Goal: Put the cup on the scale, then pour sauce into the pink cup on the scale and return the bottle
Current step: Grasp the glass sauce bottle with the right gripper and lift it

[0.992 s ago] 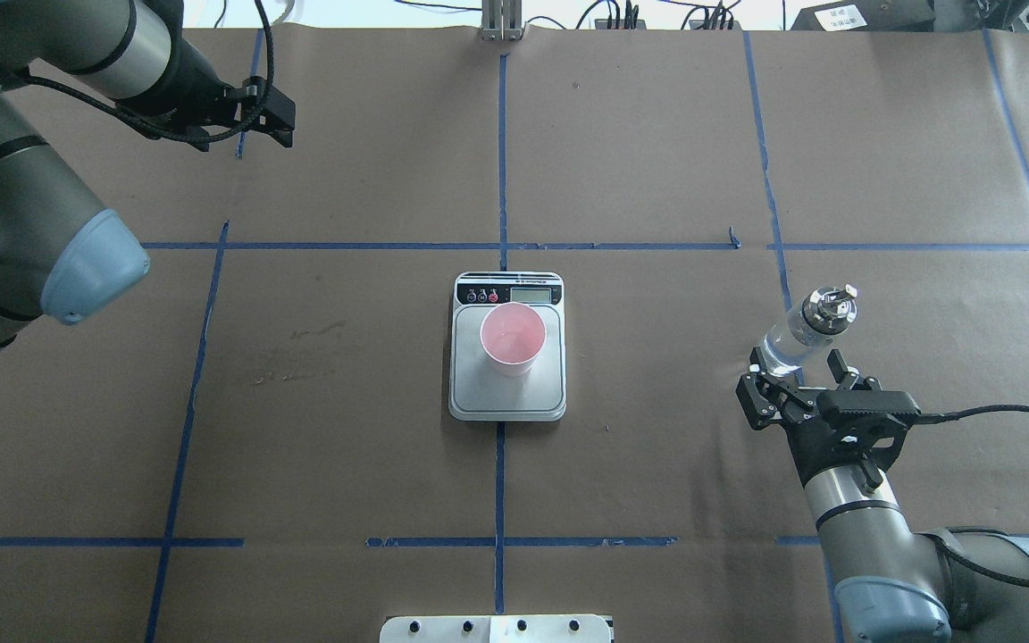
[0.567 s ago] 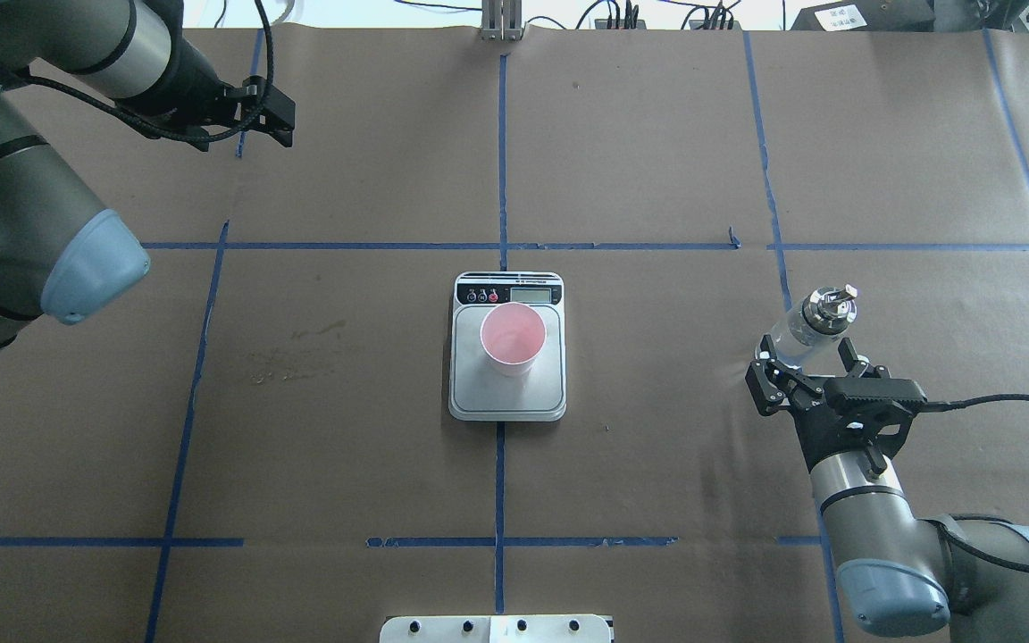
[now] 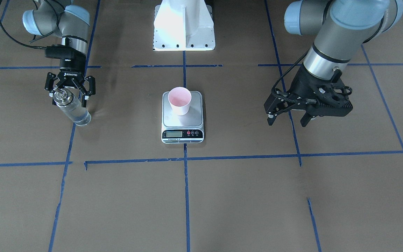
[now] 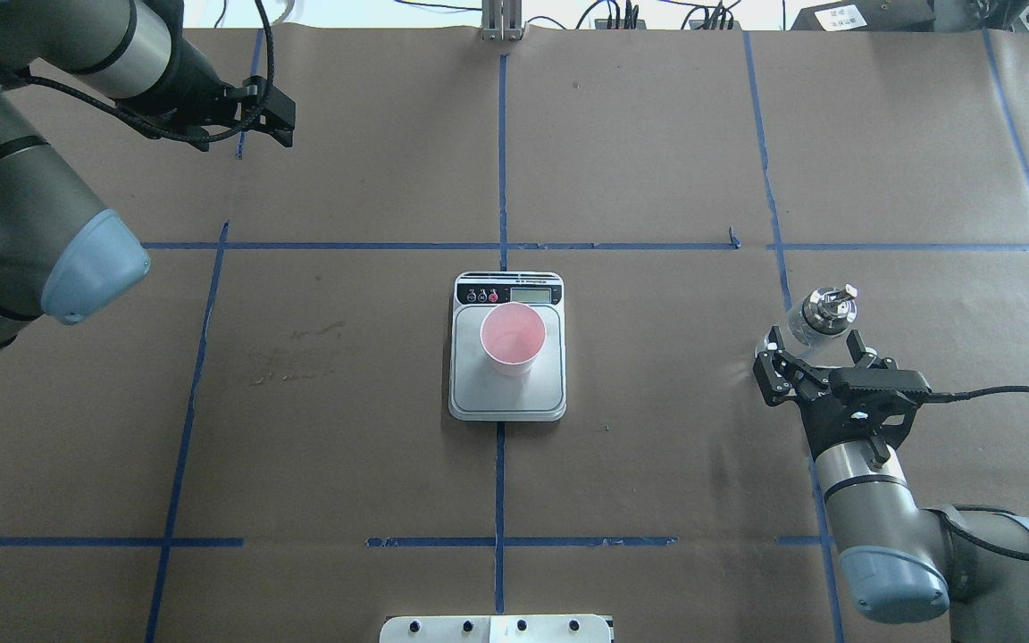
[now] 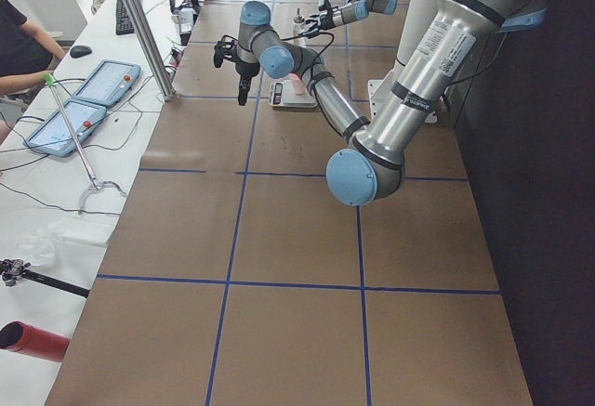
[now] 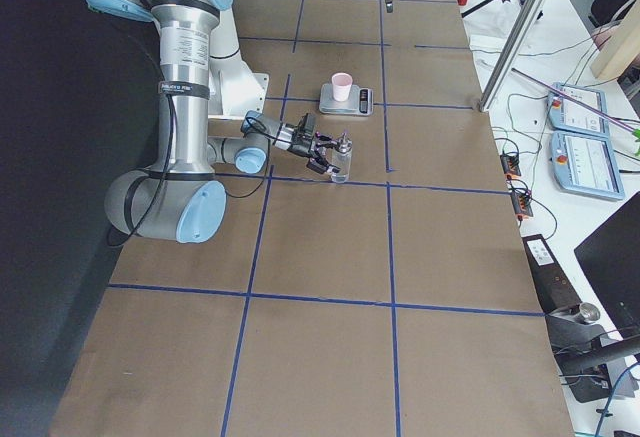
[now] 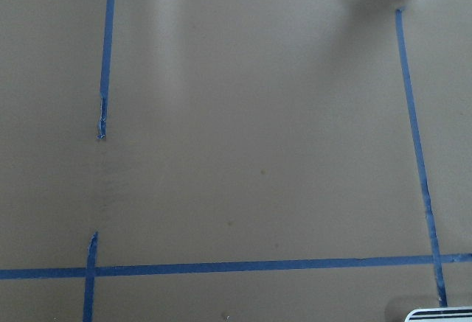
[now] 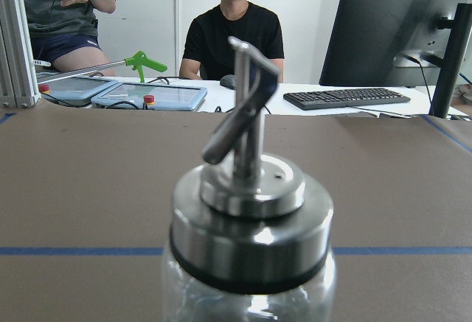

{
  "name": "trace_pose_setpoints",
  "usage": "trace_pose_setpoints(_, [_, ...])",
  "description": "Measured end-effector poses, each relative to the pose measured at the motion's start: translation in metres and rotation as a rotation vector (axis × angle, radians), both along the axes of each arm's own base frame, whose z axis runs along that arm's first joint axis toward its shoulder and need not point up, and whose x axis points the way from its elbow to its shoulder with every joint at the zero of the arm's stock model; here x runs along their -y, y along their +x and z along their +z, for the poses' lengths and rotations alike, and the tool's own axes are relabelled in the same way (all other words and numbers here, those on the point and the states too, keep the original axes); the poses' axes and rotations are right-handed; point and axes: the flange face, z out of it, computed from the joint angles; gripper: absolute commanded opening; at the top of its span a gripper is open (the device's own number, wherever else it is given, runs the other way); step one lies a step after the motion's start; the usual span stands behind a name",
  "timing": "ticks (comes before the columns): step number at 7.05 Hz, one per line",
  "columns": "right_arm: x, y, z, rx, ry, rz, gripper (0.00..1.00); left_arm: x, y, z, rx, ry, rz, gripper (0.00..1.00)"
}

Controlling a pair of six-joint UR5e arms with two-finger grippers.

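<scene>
While the right end effector [image 4: 812, 341] gapes open, the upright bottle [image 4: 825, 309] stands just ahead between its fingers; the left end effector [image 3: 288, 120], also open, hangs well apart.

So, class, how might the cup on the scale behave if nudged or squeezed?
The cup looks thin-walled, so squeezing would probably crush it. Its narrow base sits on the smooth scale, so a nudge may slide or tip it.

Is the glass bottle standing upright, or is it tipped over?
Upright. The glass bottle stands on its base on the brown paper, spout on top; the right wrist view shows its steel collar level.
</scene>
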Motion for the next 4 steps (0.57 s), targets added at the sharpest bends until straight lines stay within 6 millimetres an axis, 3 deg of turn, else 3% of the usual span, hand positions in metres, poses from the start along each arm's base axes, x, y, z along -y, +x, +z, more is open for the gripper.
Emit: trace_pose_setpoints(4, [0.0011,-0.0026,0.0001,0.001,-0.006,-0.004,1.00,-0.0009,-0.0019,-0.0017,-0.001,0.001,-0.002,0.99])
